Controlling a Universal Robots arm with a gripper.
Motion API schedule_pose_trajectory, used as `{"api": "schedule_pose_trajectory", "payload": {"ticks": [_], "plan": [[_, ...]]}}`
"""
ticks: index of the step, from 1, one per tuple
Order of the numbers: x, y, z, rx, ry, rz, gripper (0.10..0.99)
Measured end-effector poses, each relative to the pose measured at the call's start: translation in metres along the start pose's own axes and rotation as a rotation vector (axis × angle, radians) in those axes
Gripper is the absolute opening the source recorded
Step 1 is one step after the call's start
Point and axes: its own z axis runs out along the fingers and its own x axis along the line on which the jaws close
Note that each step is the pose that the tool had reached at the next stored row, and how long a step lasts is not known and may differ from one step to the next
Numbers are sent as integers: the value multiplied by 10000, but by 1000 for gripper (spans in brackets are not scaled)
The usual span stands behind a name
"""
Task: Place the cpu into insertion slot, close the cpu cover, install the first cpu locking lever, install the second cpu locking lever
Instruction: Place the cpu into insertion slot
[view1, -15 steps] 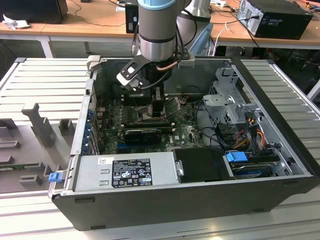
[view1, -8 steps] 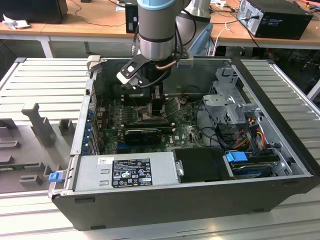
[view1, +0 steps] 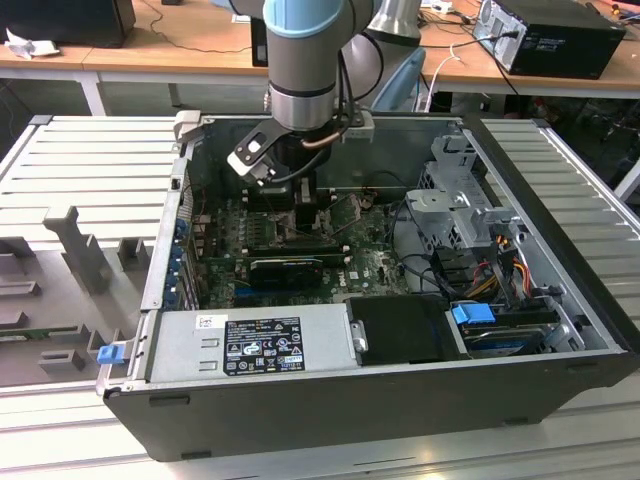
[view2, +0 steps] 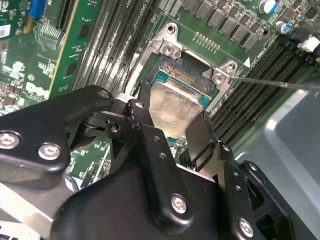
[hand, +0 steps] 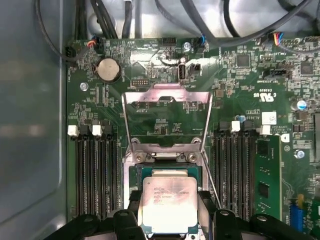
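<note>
The gripper (hand: 170, 212) pinches the cpu (hand: 169, 197) by two opposite edges, holding it flat and square over the insertion slot (hand: 136, 176), with the cpu cover (hand: 167, 96) standing open just beyond.

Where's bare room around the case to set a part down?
The ribbed table is bare on the exterior view's right of the computer case. On its left, grey fixtures crowd it. Inside, the gripper holding the cpu and the cables leave little room.

Print on the cpu (hand: 167, 202) and power-supply label (view1: 262, 345) is illegible.
</note>
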Motion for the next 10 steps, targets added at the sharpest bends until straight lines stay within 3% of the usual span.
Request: {"api": "schedule_pose_trajectory", "payload": {"ticks": [10], "plan": [[-2,-24,101,2,6,-89,529]]}}
